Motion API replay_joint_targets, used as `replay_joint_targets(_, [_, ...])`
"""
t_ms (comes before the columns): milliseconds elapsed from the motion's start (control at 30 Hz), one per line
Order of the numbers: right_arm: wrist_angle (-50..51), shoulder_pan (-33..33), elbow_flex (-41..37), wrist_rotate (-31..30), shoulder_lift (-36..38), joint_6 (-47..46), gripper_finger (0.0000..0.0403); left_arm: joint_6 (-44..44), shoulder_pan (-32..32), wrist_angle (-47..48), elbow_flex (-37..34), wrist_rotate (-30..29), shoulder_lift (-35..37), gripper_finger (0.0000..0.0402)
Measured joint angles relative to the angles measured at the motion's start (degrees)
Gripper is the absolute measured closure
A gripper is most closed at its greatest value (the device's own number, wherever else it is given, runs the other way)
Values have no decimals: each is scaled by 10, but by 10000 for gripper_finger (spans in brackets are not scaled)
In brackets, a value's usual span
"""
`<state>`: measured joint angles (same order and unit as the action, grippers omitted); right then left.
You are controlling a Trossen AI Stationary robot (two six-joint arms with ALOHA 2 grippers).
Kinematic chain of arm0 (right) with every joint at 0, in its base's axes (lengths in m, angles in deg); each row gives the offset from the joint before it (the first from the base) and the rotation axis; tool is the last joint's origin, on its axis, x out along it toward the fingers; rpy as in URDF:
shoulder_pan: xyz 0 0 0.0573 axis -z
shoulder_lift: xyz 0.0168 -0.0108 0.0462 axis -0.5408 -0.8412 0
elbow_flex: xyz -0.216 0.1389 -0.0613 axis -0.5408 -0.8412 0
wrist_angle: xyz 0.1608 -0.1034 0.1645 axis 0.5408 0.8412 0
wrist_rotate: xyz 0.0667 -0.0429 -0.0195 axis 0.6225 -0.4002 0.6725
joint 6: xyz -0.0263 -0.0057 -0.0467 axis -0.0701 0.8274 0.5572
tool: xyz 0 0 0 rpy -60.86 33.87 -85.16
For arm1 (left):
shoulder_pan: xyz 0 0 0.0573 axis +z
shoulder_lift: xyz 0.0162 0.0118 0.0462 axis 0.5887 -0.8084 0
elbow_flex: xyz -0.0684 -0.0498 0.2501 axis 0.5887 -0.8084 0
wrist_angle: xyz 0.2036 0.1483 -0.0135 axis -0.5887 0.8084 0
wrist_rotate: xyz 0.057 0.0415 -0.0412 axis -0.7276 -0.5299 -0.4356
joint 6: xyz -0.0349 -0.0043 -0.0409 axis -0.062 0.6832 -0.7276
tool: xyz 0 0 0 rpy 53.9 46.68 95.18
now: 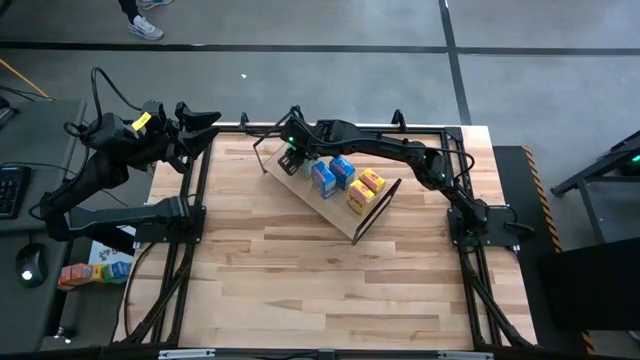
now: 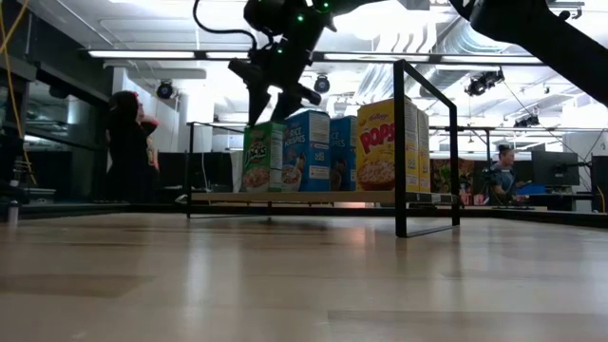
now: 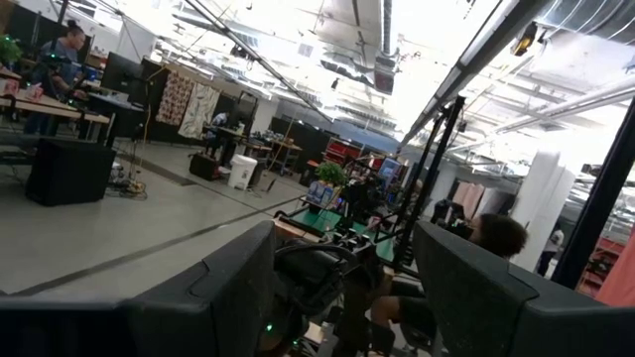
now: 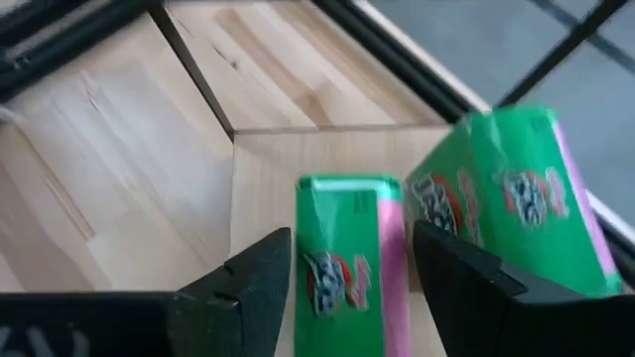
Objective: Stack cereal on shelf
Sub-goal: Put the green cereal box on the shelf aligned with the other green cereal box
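Right arm hovers over the last green cereal box on the shelf

On the bench, the tilted shelf carries six boxes; the right tool, fingers spread and released, straddles the upright green box directly below it, while the left tool waits well apart, also spread.

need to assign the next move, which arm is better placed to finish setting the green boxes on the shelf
Right. The right gripper hangs open directly over a green cereal box on the shelf. The left gripper sits folded back at the table's far left corner, away from the boxes.
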<state>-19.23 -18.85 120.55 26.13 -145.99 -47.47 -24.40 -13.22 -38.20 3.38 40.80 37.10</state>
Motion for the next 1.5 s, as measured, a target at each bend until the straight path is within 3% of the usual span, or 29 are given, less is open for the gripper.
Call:
replay_joint_targets(333, [-17,10,9,5,24,37,203,1,0,0,0,0,0,170])
replay_joint_targets(567, [22,-1,9,45,69,118,209,2,0,0,0,0,0,170])
replay_joint_targets(667, [53,-14,9,45,84,126,246,2,0,0,0,0,0,170])
replay_joint_targets(800, [110,-29,5,43,88,136,359,2,0,0,0,0,0,170])
replay_joint_targets(867, [102,-32,-17,41,87,125,389,2,0,0,0,0,0,170])
replay_joint_targets(1133, [91,-5,-66,49,85,-13,398,2,0,0,0,0,0,170])
replay_joint_targets(1500, [86,4,-68,91,85,-25,403,2,0,0,0,0,0,170])
